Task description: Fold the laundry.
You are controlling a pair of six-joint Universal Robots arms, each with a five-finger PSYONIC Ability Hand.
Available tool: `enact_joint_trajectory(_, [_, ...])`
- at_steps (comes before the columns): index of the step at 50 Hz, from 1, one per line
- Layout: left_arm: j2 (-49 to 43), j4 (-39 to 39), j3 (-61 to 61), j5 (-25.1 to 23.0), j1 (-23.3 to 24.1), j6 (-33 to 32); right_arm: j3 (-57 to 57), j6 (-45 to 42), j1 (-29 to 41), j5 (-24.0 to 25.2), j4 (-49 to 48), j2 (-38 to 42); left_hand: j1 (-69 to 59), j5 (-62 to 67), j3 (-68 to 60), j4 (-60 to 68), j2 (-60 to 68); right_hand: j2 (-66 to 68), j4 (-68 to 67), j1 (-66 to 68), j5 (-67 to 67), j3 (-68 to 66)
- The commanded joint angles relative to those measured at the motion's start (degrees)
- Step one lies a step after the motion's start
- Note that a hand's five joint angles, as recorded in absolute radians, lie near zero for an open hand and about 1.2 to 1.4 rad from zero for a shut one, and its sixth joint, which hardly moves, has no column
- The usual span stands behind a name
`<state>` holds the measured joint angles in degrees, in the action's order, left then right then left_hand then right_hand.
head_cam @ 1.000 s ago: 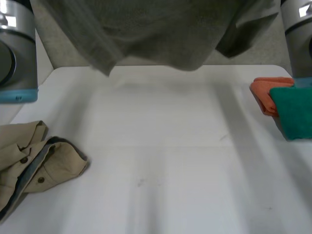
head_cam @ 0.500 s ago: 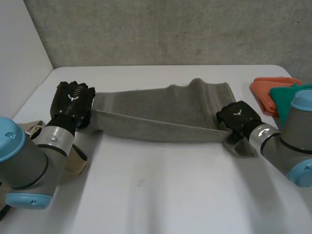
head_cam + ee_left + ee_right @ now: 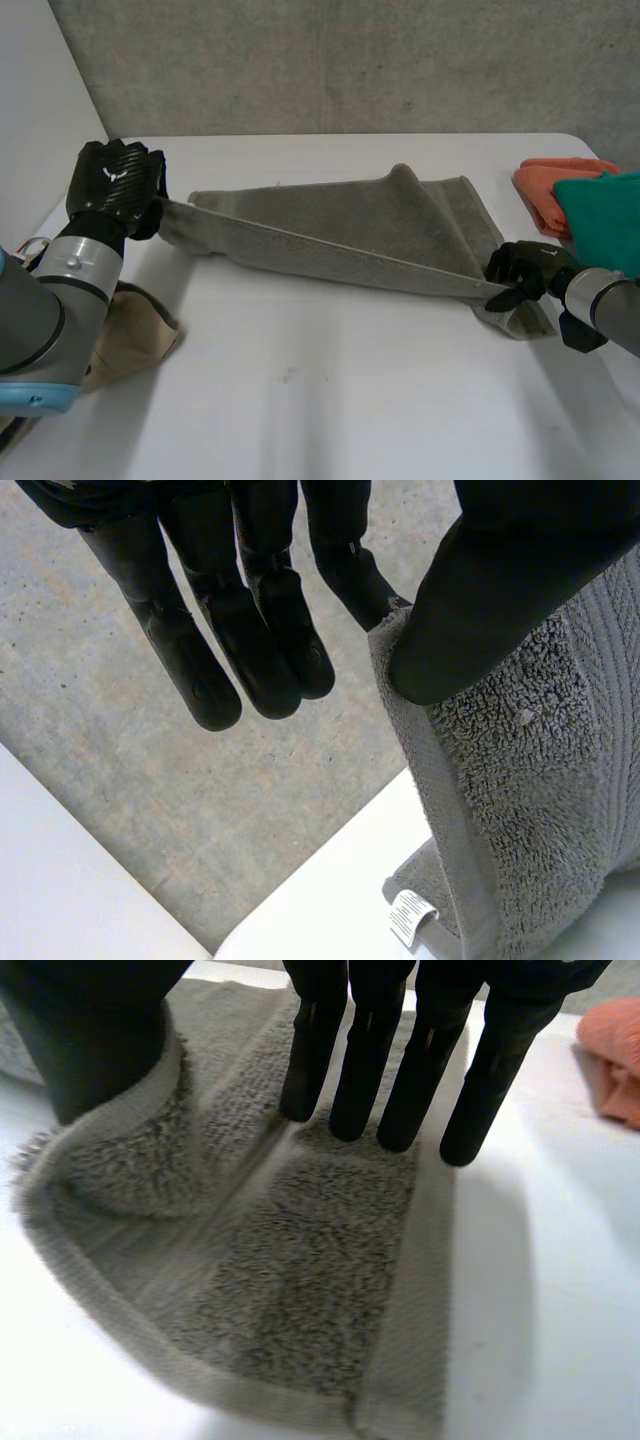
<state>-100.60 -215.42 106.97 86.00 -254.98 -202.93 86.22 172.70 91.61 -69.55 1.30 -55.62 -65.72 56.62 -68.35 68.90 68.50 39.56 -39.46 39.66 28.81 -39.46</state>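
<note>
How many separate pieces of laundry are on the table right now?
4. A grey towel stretched between the left hand and right hand; a beige garment under the left arm; an orange cloth and a green cloth at far right. More may be hidden.

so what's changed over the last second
The grey towel came down from before the camera to the table. The left hand pulled its end outward, the right hand drew its end nearer, stretching it. Tan garment, orange cloth and green cloth stayed put.

Left hand (image 3: 112,185) drawn outward, right hand (image 3: 525,272) pulled nearer, grey towel (image 3: 340,225) stretched tauter.
</note>
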Motion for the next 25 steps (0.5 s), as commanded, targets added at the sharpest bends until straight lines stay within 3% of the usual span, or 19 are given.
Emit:
enact_joint_trajectory(1, [0.3, 3.7, 0.2, -1.3, 0.5, -0.2, 0.5, -0.5, 0.6, 3.3, 0.5, -1.3, -14.3, 13.4, -11.7, 11.1, 11.5, 40.4, -40.5, 40.3, 41.1, -40.5])
enact_joint_trajectory(7, [-0.4, 9.0, 1.0, -2.8, 1.3, -0.4, 2.2, -6.2, 2.5, 2.4, 0.1, -4.8, -14.3, 13.4, -11.7, 11.1, 11.5, 40.4, -40.5, 40.3, 41.2, -40.5])
enact_joint_trajectory(11, [0.4, 15.7, 1.2, -2.5, 1.1, -1.8, 3.4, -16.1, 4.3, -0.6, 2.2, -9.1, -14.3, 13.4, -11.7, 11.1, 11.5, 40.4, -40.5, 40.3, 41.2, -40.5])
enact_joint_trajectory(16, [9.8, 24.0, -0.2, -3.6, 0.0, -4.0, 3.7, -33.3, 5.0, -5.4, 9.1, -21.3, -14.3, 13.4, -11.7, 11.1, 11.5, 40.4, -40.5, 40.3, 41.2, -40.5])
enact_joint_trajectory(20, [18.2, 27.9, -4.7, -4.8, -0.9, -3.2, -0.8, -37.4, 6.6, -5.9, 13.5, -30.0, -14.3, 13.4, -11.7, 11.1, 11.5, 40.4, -40.5, 40.3, 41.2, -40.5])
enact_joint_trajectory(25, [20.6, 36.0, -9.4, -4.9, -0.9, -2.5, -7.0, -40.6, 7.2, -4.9, 22.1, -31.7, -14.3, 13.4, -11.7, 11.1, 11.5, 40.4, -40.5, 40.3, 41.2, -40.5])
